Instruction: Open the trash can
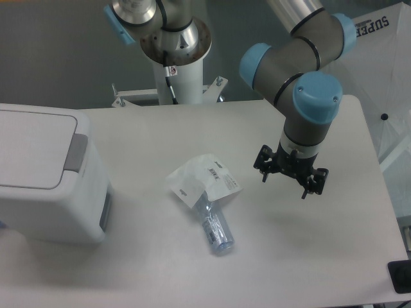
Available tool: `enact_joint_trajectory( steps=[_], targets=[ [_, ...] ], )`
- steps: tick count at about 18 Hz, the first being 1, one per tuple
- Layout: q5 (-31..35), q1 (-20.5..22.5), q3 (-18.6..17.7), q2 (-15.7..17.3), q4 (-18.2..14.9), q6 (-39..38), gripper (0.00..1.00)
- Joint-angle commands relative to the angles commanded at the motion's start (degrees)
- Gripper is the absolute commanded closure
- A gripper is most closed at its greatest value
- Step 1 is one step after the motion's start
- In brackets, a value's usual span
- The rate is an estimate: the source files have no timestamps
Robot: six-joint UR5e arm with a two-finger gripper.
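Trash can (45, 173) far left of seemingly open jaws

- The scene is lit evenly from above, bright but soft, with a cool bluish cast.
- A faint, diffuse shadow is thrown on the table (302, 269) beneath the gripper (290, 176).
- Mild glare is seen on the arm's (302, 58) silver tube.
- Slight softness is noticed throughout; fine print on the plastic bag (202, 179) cannot be read.
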Motion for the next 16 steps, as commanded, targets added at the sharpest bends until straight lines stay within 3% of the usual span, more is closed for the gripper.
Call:
enact_joint_trajectory(
  steps=[8,11,16],
  targets=[
    [0.1,-0.1,-0.3,-0.1,-0.1,-0.4,0.0],
    [-0.4,-0.5,-2.2,0.4,0.1,-0.4,0.0],
    [-0.4,-0.7,-3.2,1.3,-0.1,-4.4,0.0]
  ],
)
